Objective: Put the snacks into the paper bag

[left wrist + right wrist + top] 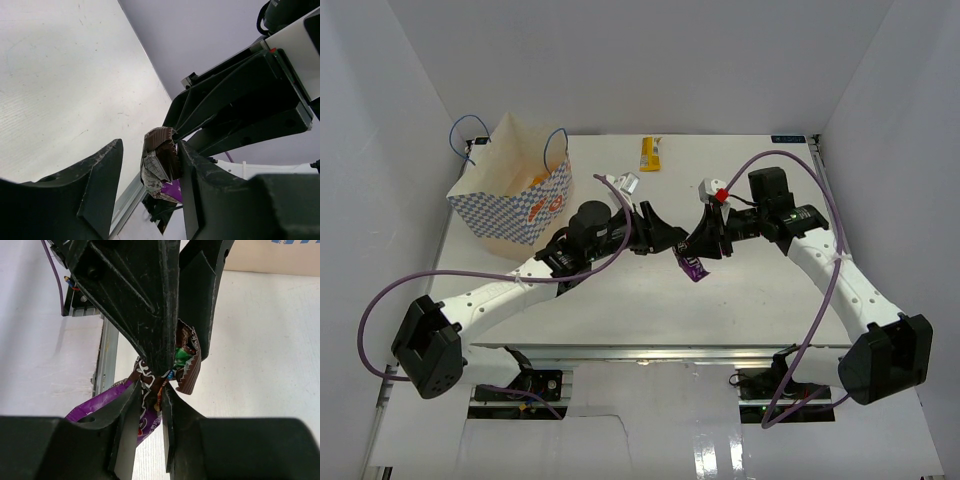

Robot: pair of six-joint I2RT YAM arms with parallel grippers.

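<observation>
The narrow purple candy packet [692, 265] hangs above the middle of the table between both grippers. My right gripper [705, 248] is shut on it; in the right wrist view its jaws [150, 390] pinch the packet [107, 400] near its brown crimped end. My left gripper [672, 243] is open with its fingers either side of that end; in the left wrist view the packet [159, 162] lies against the right finger [200, 190]. The checkered paper bag [510, 205] stands at the far left with something orange inside. One yellow wrapper [650, 153] lies at the far edge.
The white side walls stand close to the table on the left and right. The two arms cross the middle of the table and meet there. The table's near rail [650, 350] runs along the front.
</observation>
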